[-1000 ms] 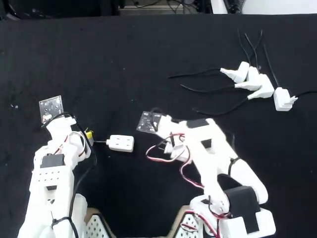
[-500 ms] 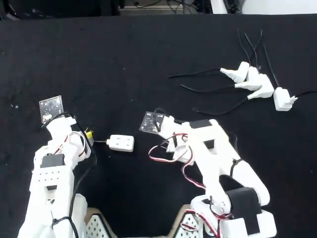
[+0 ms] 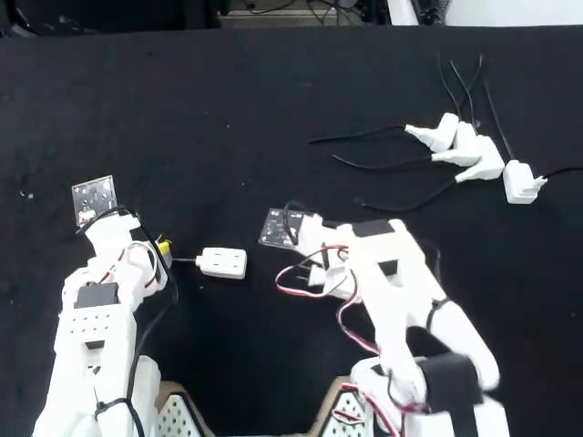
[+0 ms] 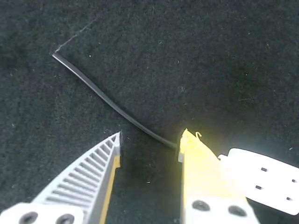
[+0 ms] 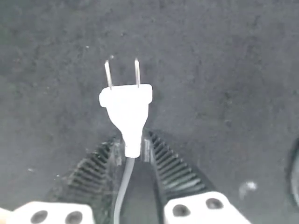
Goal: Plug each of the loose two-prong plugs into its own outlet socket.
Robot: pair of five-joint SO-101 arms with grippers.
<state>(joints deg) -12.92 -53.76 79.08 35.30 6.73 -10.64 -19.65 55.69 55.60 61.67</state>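
Plug (image 5: 126,105) pinched in right jaws, prongs (image 5: 137,72) unobstructed, outlet socket (image 3: 223,262) well apart.

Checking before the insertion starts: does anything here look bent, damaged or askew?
Nothing stands out. The plug, clamped at its neck in the right gripper, has two straight, parallel prongs. The outlet socket lies flat beside the open left gripper.

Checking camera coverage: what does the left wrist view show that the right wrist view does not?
Left wrist view: the open left gripper, a black cable and the white outlet socket beside it. Right wrist view: the right gripper shut on a white two-prong plug, prongs pointing away. Shared: the black table.
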